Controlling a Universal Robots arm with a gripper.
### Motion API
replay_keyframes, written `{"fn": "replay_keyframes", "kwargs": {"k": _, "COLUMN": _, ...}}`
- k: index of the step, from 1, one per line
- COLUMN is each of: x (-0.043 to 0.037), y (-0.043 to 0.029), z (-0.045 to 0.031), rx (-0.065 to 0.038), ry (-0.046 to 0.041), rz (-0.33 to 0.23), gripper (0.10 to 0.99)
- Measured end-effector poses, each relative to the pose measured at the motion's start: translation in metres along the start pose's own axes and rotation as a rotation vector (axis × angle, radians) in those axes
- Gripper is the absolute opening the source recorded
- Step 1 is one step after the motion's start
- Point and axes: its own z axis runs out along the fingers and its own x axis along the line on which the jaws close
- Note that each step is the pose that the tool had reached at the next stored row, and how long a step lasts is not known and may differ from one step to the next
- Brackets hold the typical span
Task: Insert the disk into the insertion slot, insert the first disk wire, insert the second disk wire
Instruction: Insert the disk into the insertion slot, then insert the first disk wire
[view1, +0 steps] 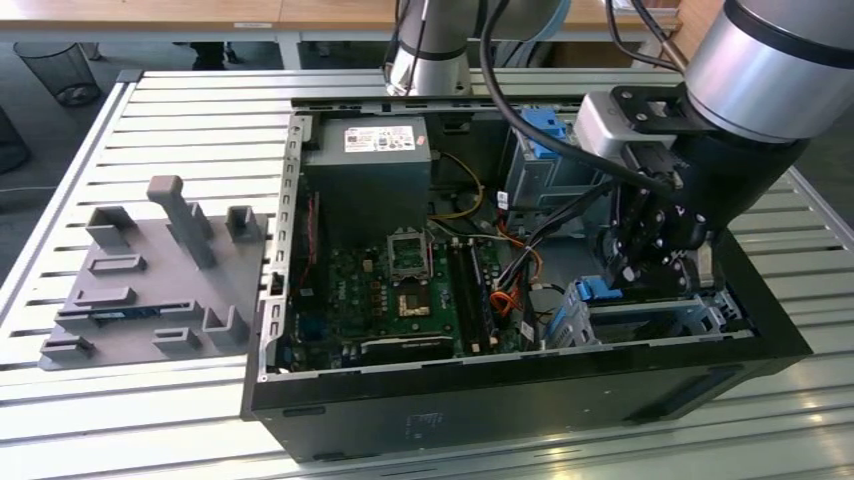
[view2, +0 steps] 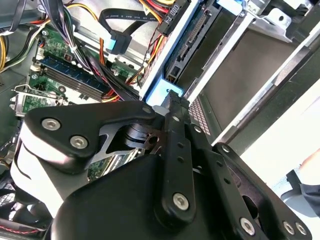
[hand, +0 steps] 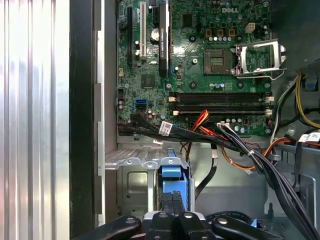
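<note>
One slatted metal surface (view1: 160, 100) carries the open computer case (view1: 534, 400), which stands toward the edge at the exterior view's right. A grey tool fixture (view1: 147, 290) lies right beside the case, near the opposite edge. The arm (view1: 761, 70) reaches down into the case corner nearest that right-hand edge, where the insertion slot (view1: 667, 318) sits low against the case wall.

In the first wrist view the disk (hand: 171, 176) lies inside the slot's perforated metal frame (hand: 132, 162), its blue carrier end facing outward. The pincer (hand: 172, 200) is drawn narrow, fingers together, with its tips touching that blue end. I cannot tell whether it pinches a tab or merely presses.

The disk lies straight ahead of the fingertips, its long axis in line with them and running into the slot. A blue-ended flat cable (view2: 116, 42) hangs loose just beside the disk's connector edge (view2: 192, 40).
</note>
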Motion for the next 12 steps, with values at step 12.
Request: {"fn": "replay_keyframes", "kwargs": {"k": 12, "x": -0.0001, "y": -0.0022, "z": 0.0019, "rx": 0.0, "ry": -0.0002, "rz": 0.0, "gripper": 0.106}}
